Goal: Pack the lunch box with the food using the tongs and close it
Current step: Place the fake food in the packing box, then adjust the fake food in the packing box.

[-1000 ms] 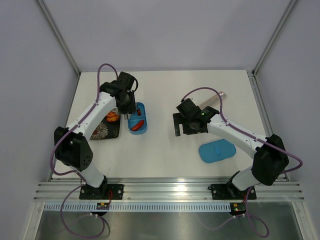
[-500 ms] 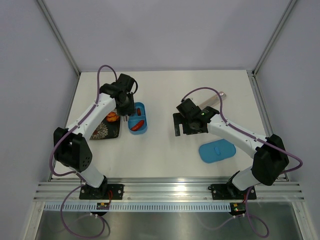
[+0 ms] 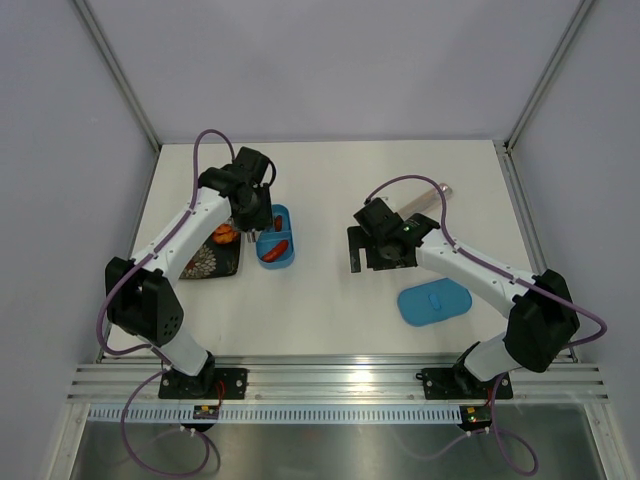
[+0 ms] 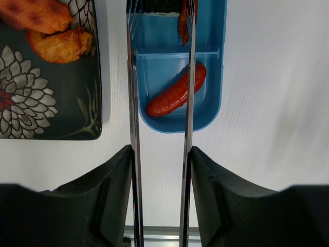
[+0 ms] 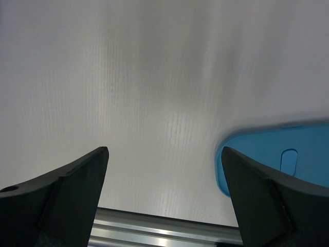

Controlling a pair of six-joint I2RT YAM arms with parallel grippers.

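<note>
The blue lunch box (image 3: 276,241) stands right of the plate; in the left wrist view its wall (image 4: 220,77) frames two compartments. A red sausage (image 4: 177,95) lies in the near one, and another red piece (image 4: 183,27) sits in the far one, against the right tong tip. My left gripper (image 3: 252,214) (image 4: 160,154) holds the silver tongs (image 4: 188,108), whose arms stand spread apart over the box. Two orange food pieces (image 4: 59,44) lie on the plate. My right gripper (image 3: 368,250) (image 5: 164,154) hangs open over bare table, holding nothing.
The dark patterned plate (image 3: 212,258) (image 4: 46,113) lies left of the box. The flat blue lid (image 3: 435,301) (image 5: 280,159) rests on the table at the right, just beside my right gripper's finger. A silver object (image 3: 440,190) lies at the back right.
The tong arms have spread wider in my left gripper. The left arm has drawn back slightly from the box. The right arm has barely moved.
</note>
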